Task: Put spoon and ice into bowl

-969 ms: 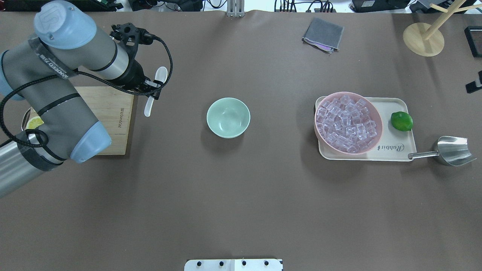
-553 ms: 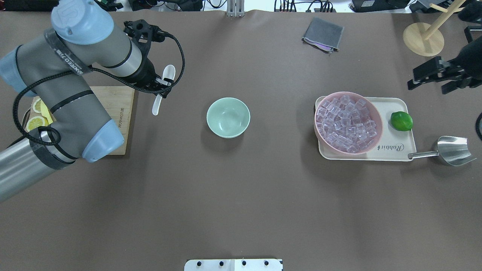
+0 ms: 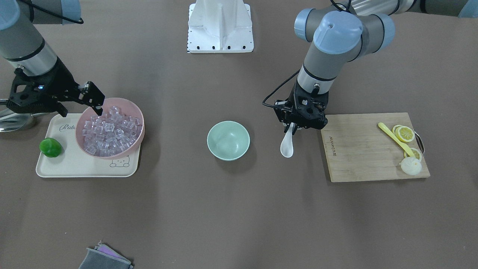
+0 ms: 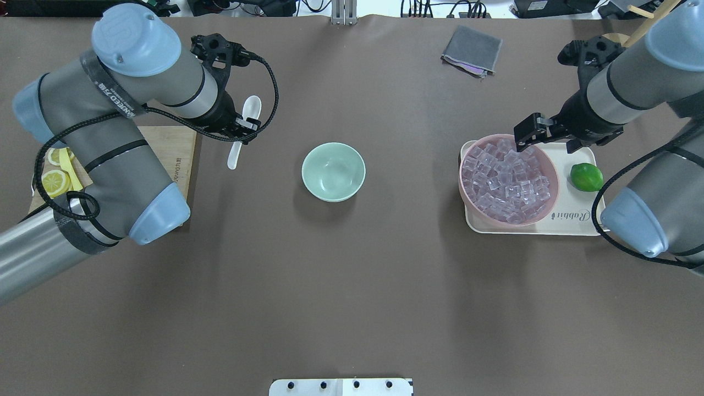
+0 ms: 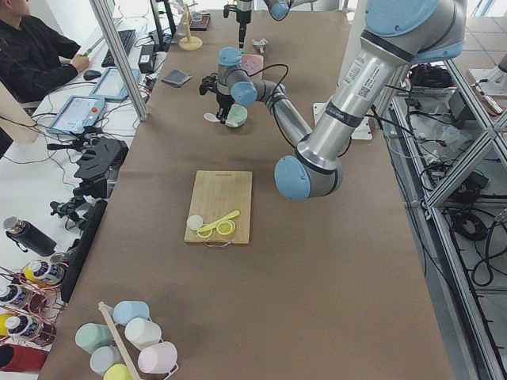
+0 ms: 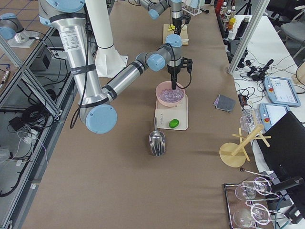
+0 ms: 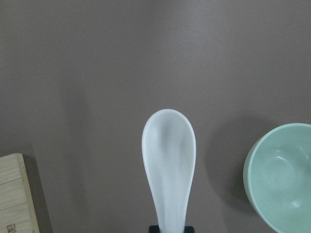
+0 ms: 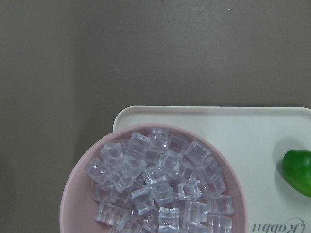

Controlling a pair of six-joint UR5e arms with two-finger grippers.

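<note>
My left gripper is shut on the handle of the white spoon and holds it above the table, to the left of the mint-green bowl. The left wrist view shows the spoon scoop forward, with the bowl at lower right. The bowl is empty. My right gripper is open and empty over the far rim of the pink bowl. Many clear ice cubes fill that bowl, also in the right wrist view.
The pink bowl and a lime sit on a cream tray. A steel scoop lies beside the tray. A wooden board holds lemon slices and a yellow spoon. A grey cloth lies at the back.
My left arm has carried the spoon to the right, nearer the green bowl. My right arm has come in from the right edge and now hangs open over the pink bowl.
</note>
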